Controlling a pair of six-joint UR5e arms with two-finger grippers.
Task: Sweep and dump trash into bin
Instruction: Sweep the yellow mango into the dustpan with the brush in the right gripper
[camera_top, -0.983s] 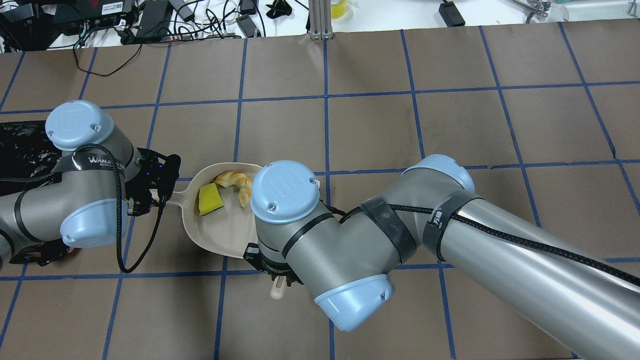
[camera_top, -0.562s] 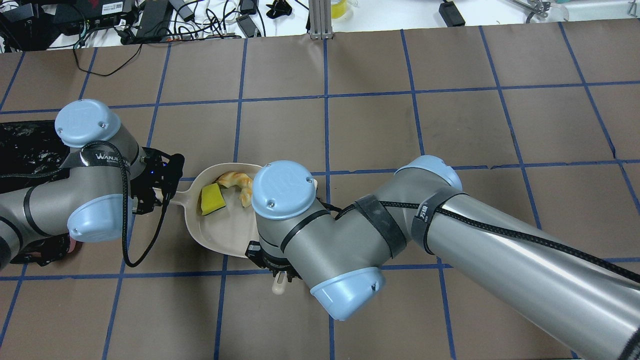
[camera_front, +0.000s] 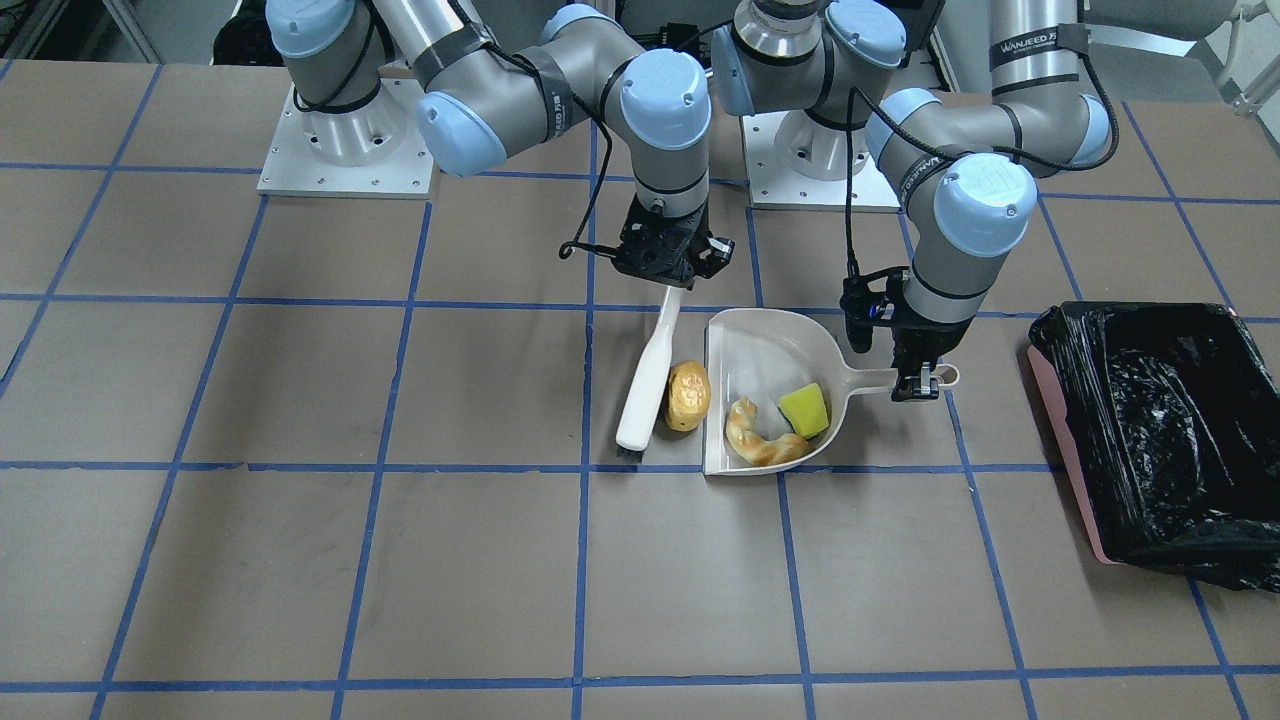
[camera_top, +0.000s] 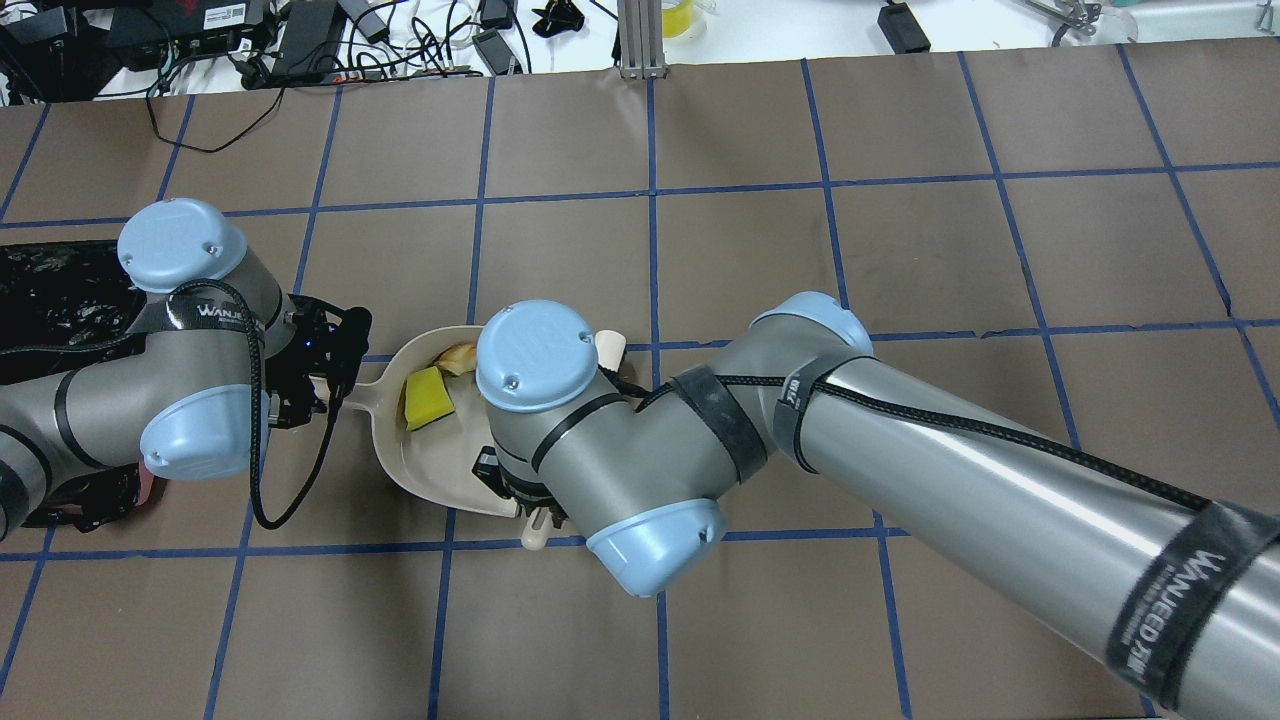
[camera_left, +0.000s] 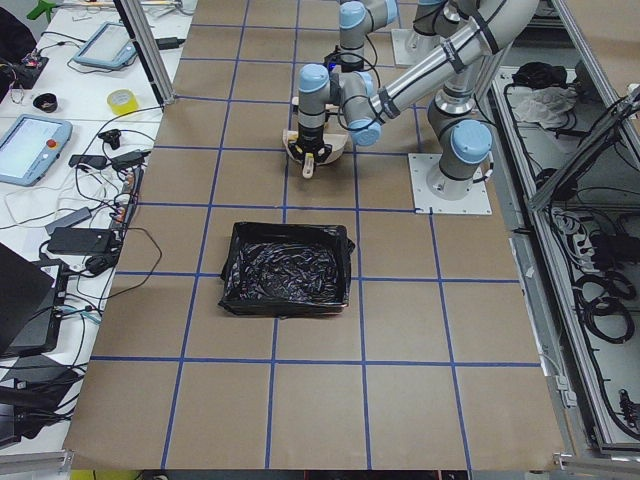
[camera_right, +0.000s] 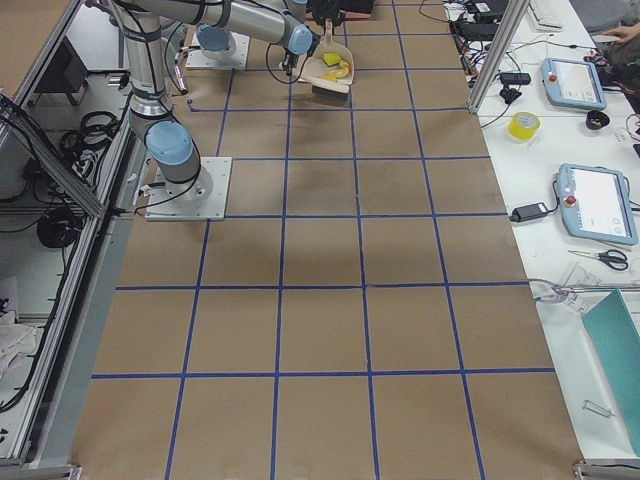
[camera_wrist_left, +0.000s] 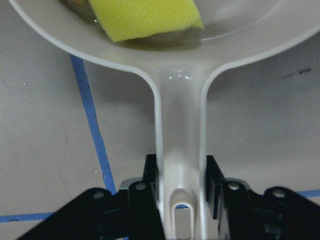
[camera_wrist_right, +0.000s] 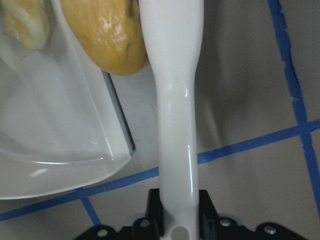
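My left gripper (camera_front: 918, 385) is shut on the handle of the cream dustpan (camera_front: 760, 345), which lies flat on the table. The yellow sponge chunk (camera_front: 805, 410) and the pale croissant-like piece (camera_front: 760, 442) lie inside the pan. My right gripper (camera_front: 668, 272) is shut on the cream brush (camera_front: 645, 385), bristles down on the table. The golden-brown potato-like lump (camera_front: 689, 395) sits on the table between the brush and the pan's open lip, touching both. In the right wrist view the lump (camera_wrist_right: 112, 35) lies against the brush handle (camera_wrist_right: 175, 125). The bin (camera_front: 1160, 430) stands beyond the left gripper.
The bin (camera_top: 50, 300) is at the left edge of the overhead view, partly behind my left arm. My right arm hides most of the pan's open side there. Cables and devices lie along the far table edge (camera_top: 300, 40).
My right arm has moved left toward the dustpan, taking the brush with it. The left arm and the pan have barely shifted.
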